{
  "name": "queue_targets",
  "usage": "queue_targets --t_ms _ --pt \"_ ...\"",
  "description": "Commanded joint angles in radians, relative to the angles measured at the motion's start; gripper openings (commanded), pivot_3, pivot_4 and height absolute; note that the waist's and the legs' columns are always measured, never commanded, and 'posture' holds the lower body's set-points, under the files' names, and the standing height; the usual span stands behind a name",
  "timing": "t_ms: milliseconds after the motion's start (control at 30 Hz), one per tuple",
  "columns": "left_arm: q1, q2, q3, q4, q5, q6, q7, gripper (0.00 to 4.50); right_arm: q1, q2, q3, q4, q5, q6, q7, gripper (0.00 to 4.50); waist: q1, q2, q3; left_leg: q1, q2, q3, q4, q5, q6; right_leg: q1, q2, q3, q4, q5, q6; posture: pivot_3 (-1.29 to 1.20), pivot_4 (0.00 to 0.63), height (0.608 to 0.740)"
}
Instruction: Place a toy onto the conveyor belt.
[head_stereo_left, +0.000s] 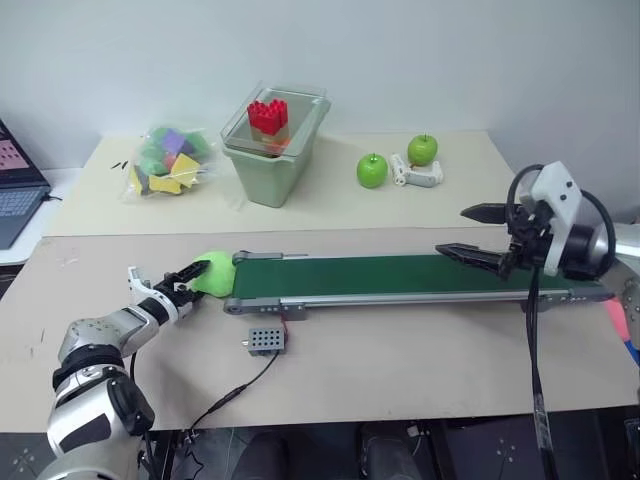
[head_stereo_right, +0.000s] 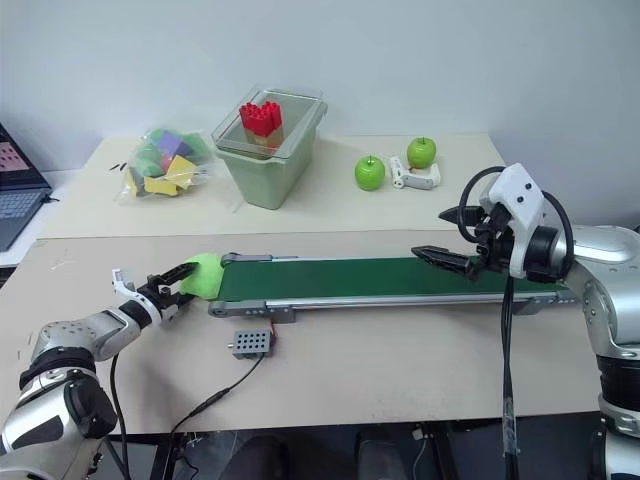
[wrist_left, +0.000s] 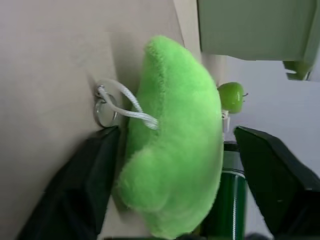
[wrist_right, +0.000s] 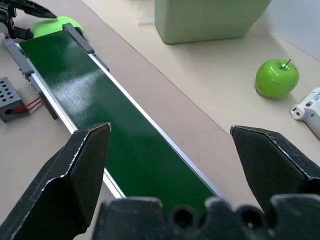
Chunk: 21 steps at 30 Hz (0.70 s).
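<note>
The lime-green plush toy (head_stereo_left: 216, 276) lies on the table against the left end of the conveyor belt (head_stereo_left: 400, 272), a long dark green belt in a grey frame. My left gripper (head_stereo_left: 193, 281) reaches in from the left with its black fingers on either side of the toy (wrist_left: 175, 140). One finger lies against the plush, the other stands off it with a gap. A white cord and a metal ring (wrist_left: 105, 107) hang from the toy. My right gripper (head_stereo_left: 452, 231) hovers open over the belt's right part, with nothing between its fingers (wrist_right: 80, 170).
A pale green bin (head_stereo_left: 270, 160) holding a red brick toy (head_stereo_left: 268, 115) stands behind the belt. Two green apples (head_stereo_left: 372, 170) and a white device (head_stereo_left: 418, 175) lie at the back right, a bag of coloured blocks (head_stereo_left: 168, 160) at the back left. A grey control box (head_stereo_left: 265, 341) sits in front.
</note>
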Motion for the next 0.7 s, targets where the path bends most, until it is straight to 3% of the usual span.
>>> queue_targets --t_ms 33,200,233,500,700 --pt "-0.006 0.008 -0.007 0.007 0.002 0.009 -0.029 2.0 0.004 -0.019 -0.047 -0.042 0.022 0.007 -0.008 4.5 -0.001 0.0 0.0 0.0 0.0 0.0 0.0 0.0 0.0 0.0 0.0 0.0 0.0 0.0 0.0 0.0 0.15 0.74" --pt "0.001 0.016 -0.02 -0.033 0.0 0.033 -0.087 0.27 0.004 -0.015 -0.044 -0.043 0.021 0.007 -0.01 4.5 -0.001 0.0 0.0 -0.001 0.0 0.0 0.0 0.0 0.0 0.0 0.0 0.0 0.002 0.0 0.0 0.0 0.15 0.74" --pt "-0.002 0.019 -0.008 -0.044 -0.011 0.038 -0.088 0.13 0.0 -0.012 -0.039 -0.04 0.019 0.004 -0.008 4.5 -0.001 0.0 0.0 -0.001 0.0 0.0 0.0 0.0 0.0 0.0 0.0 0.0 0.002 0.0 0.0 0.0 0.15 0.74" --pt "-0.008 0.074 0.102 -0.101 -0.088 0.054 -0.064 0.13 -0.022 -0.003 -0.008 0.003 0.0 -0.026 0.009 4.5 -0.005 0.0 0.0 -0.001 0.0 0.0 0.0 0.0 0.0 -0.001 0.0 0.0 0.001 0.0 0.0 0.0 0.15 0.74" --pt "0.014 0.112 0.119 -0.282 -0.098 -0.004 -0.036 0.13 -0.036 0.01 0.013 0.037 -0.012 -0.053 0.018 4.5 -0.008 -0.001 0.0 -0.001 0.0 0.0 -0.001 0.0 0.0 -0.001 0.0 0.0 0.001 0.0 0.0 0.0 0.15 0.74"
